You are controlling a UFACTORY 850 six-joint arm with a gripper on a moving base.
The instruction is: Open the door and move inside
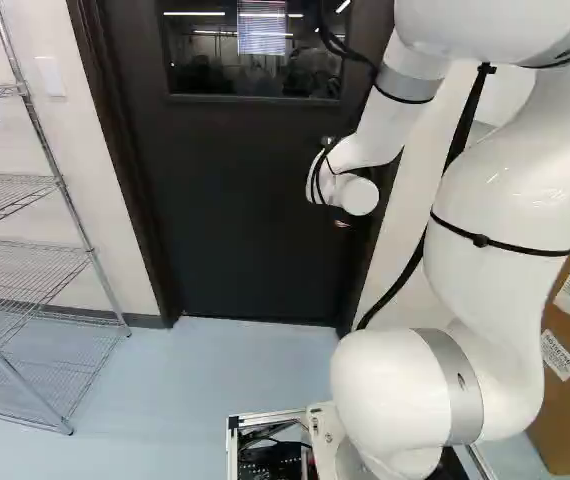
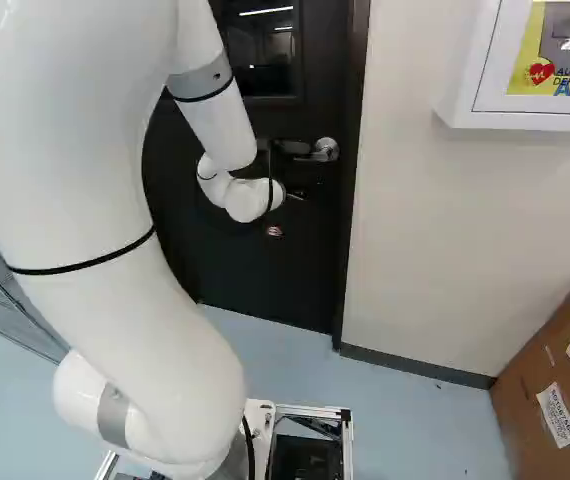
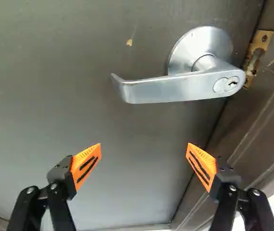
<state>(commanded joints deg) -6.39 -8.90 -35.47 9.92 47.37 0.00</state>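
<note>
Presently, the door [image 1: 245, 210] ahead of my base appears seated in its frame [image 3: 269, 113], and I judge it closed. The lever handle [image 3: 175, 89] is fitted near the latch edge, beside the brass strike plate [image 3: 258, 55]. Its grip reaches away from that edge and sits roughly level, so I find no sign of it being pressed down.

Condition of my claw [image 3: 143, 150]: spread wide, with nothing pinched between the orange pads [image 3: 86, 166]. It faces the door, and the lever handle lies ahead of it, clear of both fingers by a visible gap.

Progress, as far as can be judged: the approach is largely complete, the opening is not. Outstanding items are contact with the lever handle, turning it to free the latch, swinging the door, and driving my base through. The floor [image 1: 255, 370] between base and door shows that the base has ground to cover before any entry. My assessment is an early stage, with positioning substantially done and every step of opening and passage outstanding
</note>
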